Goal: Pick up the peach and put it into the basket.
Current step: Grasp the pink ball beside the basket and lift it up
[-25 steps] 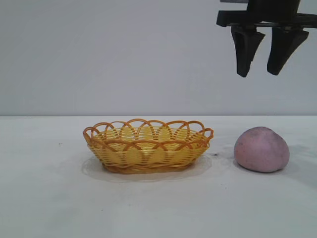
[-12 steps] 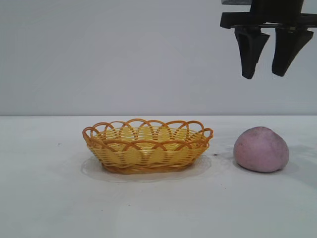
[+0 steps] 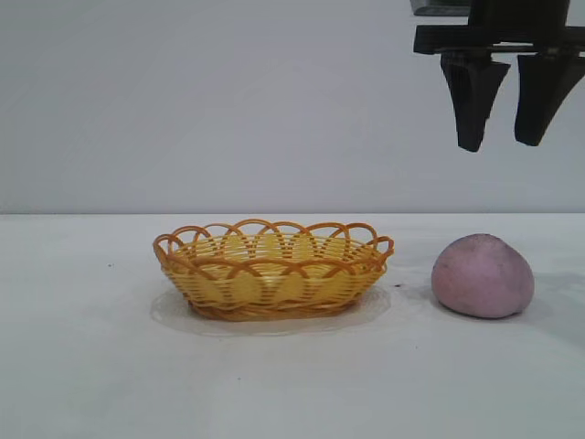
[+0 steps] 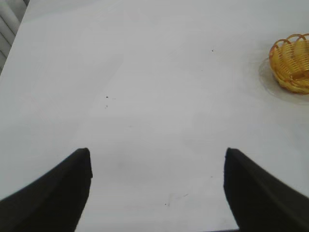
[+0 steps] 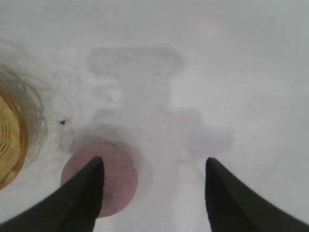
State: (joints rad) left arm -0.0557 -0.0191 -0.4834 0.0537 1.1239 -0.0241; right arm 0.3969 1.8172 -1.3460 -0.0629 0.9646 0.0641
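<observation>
The pinkish-purple peach lies on the white table to the right of the basket, a yellow woven oval with an orange looped rim. My right gripper hangs open and empty high above the peach, a little to its right. In the right wrist view the peach shows partly behind one finger of the gripper, and the basket's edge shows at the side. My left gripper is open and empty over bare table, far from the basket.
The white table spreads around the basket and peach. A plain grey wall stands behind. Small dark specks lie on the tabletop.
My right gripper has moved slightly right and a little lower above the peach. The peach and basket have not moved.
</observation>
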